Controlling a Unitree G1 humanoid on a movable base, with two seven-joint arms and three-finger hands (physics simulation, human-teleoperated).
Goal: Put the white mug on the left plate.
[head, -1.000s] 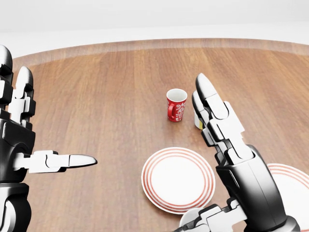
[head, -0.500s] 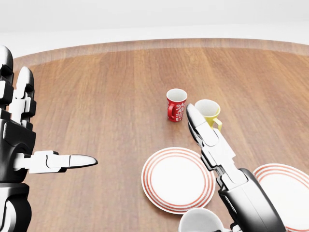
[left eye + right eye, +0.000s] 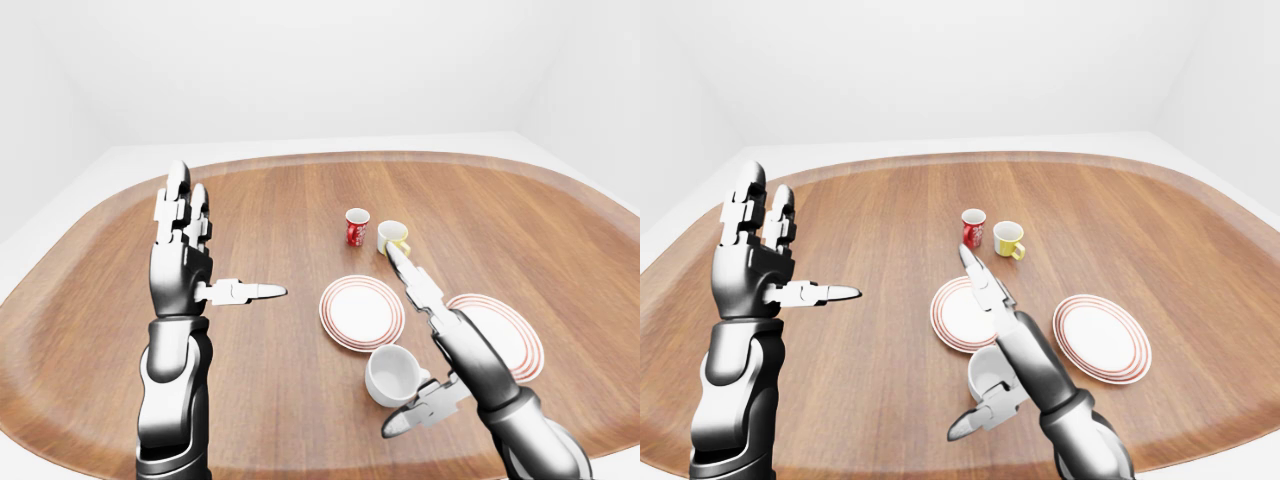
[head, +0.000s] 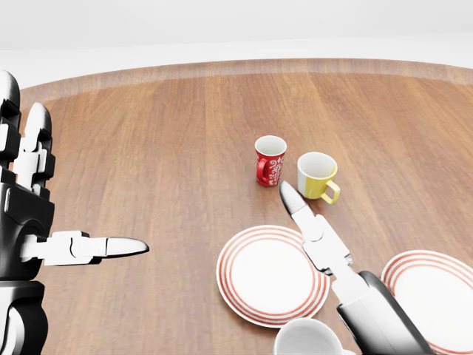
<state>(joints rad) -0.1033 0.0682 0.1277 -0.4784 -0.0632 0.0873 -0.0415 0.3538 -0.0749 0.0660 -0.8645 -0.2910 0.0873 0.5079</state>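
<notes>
A round wooden table (image 3: 250, 400) holds two red-ringed plates. The white mug (image 3: 392, 373) sits upright near the lower edge of the left-eye view, just below the left plate (image 3: 362, 312) and not on it. The right hand (image 3: 440, 350) reaches beside the mug, its fingers (image 3: 408, 275) spread wide and straight, holding nothing. The left hand (image 3: 185, 265) is raised at the left, fingers wide apart. A red mug (image 4: 270, 160) and a yellow mug (image 4: 318, 176) stand beyond the plates; the right plate (image 3: 1102, 337) lies apart.
</notes>
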